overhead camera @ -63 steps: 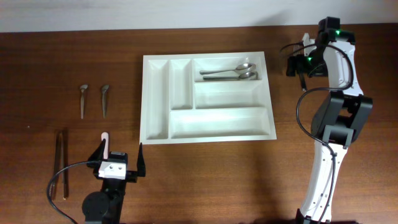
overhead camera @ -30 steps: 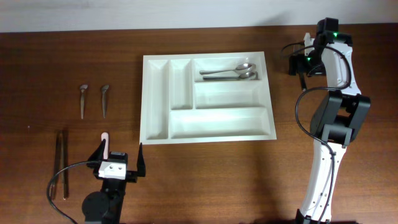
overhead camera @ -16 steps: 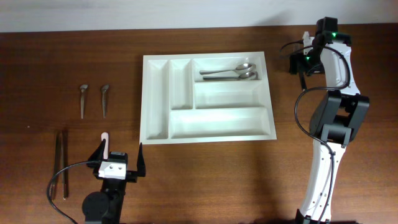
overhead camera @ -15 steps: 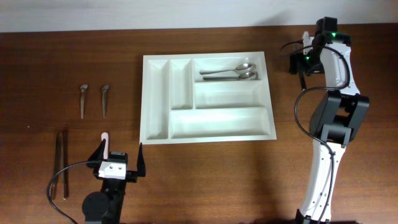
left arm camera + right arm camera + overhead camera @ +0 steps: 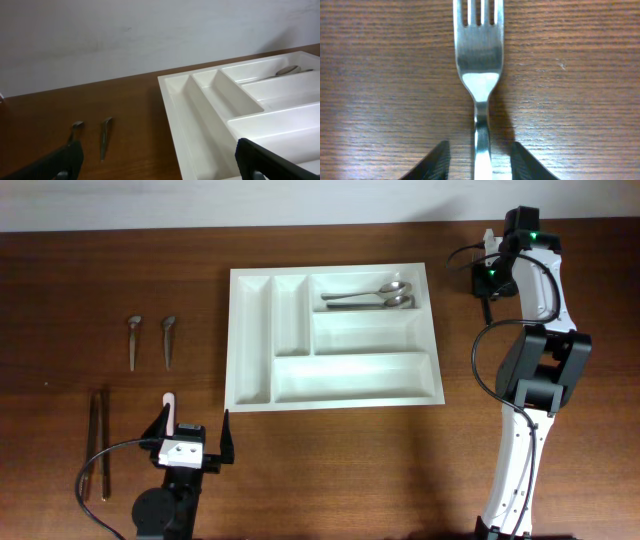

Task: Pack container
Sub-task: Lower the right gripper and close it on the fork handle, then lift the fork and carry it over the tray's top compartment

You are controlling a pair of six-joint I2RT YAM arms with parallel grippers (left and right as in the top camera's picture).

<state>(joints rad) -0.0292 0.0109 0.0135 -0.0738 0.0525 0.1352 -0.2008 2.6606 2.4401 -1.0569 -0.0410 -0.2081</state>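
- Currently tray sits mid-table, two spoons lying in its top long slot.
- Far right, well clear of tray: right gripper low over a fork, jaws narrowed either side of the handle, slim gaps, not touching.
- At tray's near-left corner: left gripper spread wide, holding nothing.
- Further left on the wood: two short utensils, two long thin sticks, all apart from tray.
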